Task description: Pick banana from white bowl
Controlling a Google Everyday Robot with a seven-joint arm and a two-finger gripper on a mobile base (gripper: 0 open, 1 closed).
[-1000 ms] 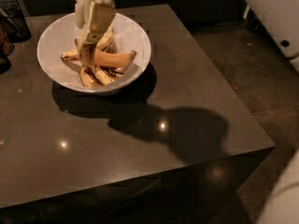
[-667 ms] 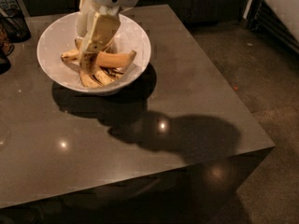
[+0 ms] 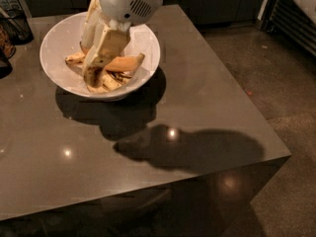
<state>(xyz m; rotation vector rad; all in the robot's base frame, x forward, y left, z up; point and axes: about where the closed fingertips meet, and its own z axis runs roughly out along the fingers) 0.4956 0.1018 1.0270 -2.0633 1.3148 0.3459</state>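
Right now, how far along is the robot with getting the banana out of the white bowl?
Done: the gripper is above the white bowl, over the bananas. In hand: the grasp; whether it holds one cannot be told. Left: lifting a banana clear; every one seen lies in the bowl.

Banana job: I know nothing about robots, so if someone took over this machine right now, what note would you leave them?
The gripper is above the white bowl, over the fruit; a firm grasp cannot be confirmed.
The banana lies in the bowl below the gripper, with other bananas around it.
The bowl sits on the table, toward its far left.
Done: reach over the bowl.
Left: secure the banana and lift it clear.
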